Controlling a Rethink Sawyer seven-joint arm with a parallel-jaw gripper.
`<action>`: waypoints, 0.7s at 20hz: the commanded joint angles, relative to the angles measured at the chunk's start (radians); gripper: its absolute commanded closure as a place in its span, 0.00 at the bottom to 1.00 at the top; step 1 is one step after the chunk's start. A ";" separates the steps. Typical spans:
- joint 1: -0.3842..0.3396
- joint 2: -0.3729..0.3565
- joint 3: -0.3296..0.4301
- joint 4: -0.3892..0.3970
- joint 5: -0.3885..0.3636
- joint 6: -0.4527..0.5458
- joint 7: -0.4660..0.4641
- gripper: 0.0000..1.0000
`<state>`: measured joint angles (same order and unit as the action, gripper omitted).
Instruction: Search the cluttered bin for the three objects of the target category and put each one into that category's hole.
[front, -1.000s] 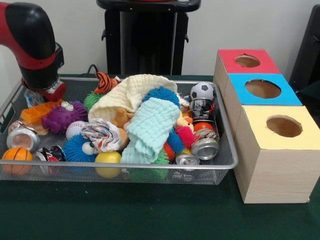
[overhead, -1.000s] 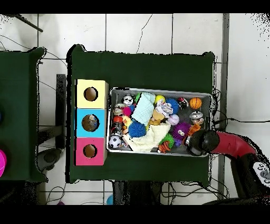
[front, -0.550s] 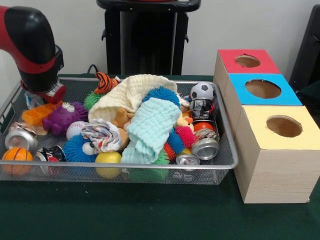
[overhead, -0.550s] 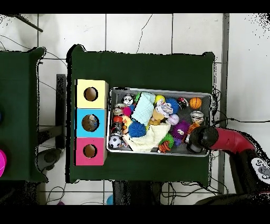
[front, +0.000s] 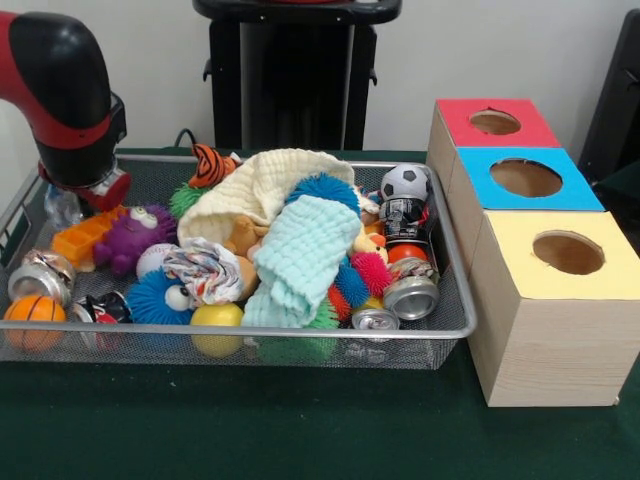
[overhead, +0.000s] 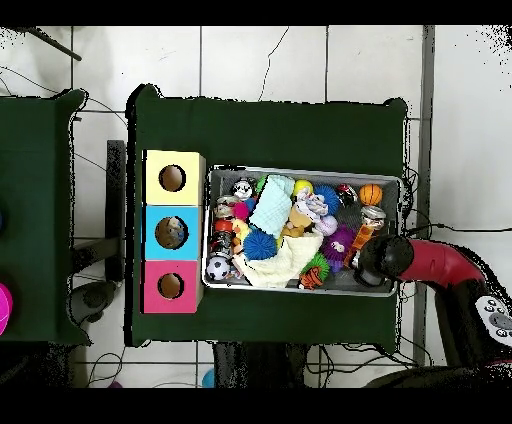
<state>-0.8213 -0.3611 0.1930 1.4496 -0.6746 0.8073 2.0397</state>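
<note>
Overhead view shows the arm (overhead: 440, 262) reaching over the bin (overhead: 392, 180) corner beside the orange block (overhead: 358, 243); both views show the hole rims on the red box (front: 495, 122), blue box (front: 527, 178) and yellow box (front: 568, 253). Gripper state cannot be determined. Compared with 1.0 s ago, the orange block and purple toy (front: 128, 236) have shifted within the bin.

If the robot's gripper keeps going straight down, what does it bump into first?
Probably the orange block toy, or the bin's mesh floor beside it. The arm's end hangs over that corner, but the gripper tips are hidden, so depth is uncertain.
</note>
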 joint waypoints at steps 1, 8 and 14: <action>0.056 0.014 0.177 -0.136 0.057 -0.336 0.079 0.00; 0.033 -0.002 0.193 -0.108 0.104 -0.278 0.017 0.00; -0.005 -0.031 0.204 -0.012 0.079 -0.292 -0.069 0.00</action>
<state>-0.8293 -0.3797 0.2215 1.4344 -0.6483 0.6731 2.0397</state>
